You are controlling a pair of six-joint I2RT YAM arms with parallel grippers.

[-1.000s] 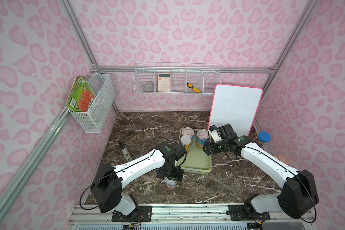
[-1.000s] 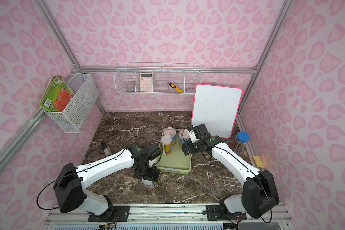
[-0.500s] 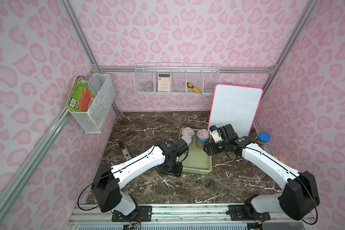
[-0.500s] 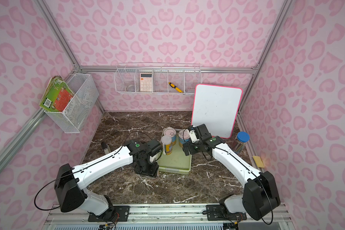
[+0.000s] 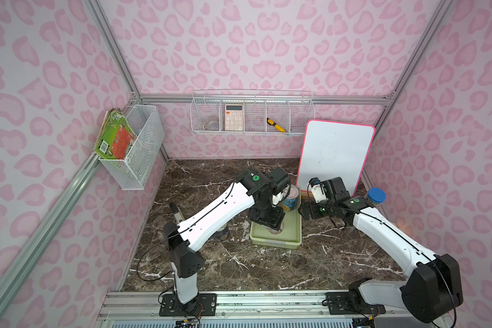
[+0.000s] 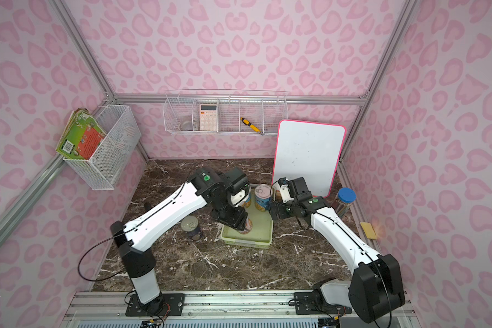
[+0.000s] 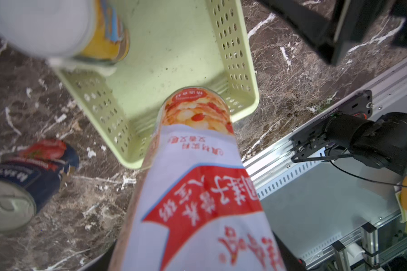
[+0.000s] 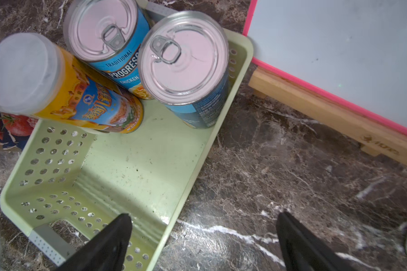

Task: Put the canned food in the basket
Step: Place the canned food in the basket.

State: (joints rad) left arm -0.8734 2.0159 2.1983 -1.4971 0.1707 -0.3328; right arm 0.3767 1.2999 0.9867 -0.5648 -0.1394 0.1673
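**Slim can hangs over the basket; one dark can left outside**

The left tool (image 6: 239, 221) is clamped on the slim can (image 7: 197, 176), a narrow cylinder with a white and red label. It holds the can tilted above the near end of the basket (image 6: 245, 244). Whether the can's lower end touches the basket floor cannot be told. The right tool (image 8: 205, 244) hovers empty beside the basket's other long rim, its jaws spread wide.

Three cans already stand at the far end of the basket: a yellow can (image 8: 80, 101) with a white cap, a blue soup can (image 8: 108, 47) and a second blue can (image 8: 186, 70). The dark can (image 6: 192, 227) stands upright on the surface just outside the basket, on the left arm's side.

The cans look rigid, so a firm squeeze should not dent them. If they are full they will be fairly heavy, and the glossy labels could let one twist or slide in a loose grip. The slim can is tall and may topple unless it is set down level. The dark can is wider, so it probably needs jaws opened nearly full and closed across the mid-body, below the rim.
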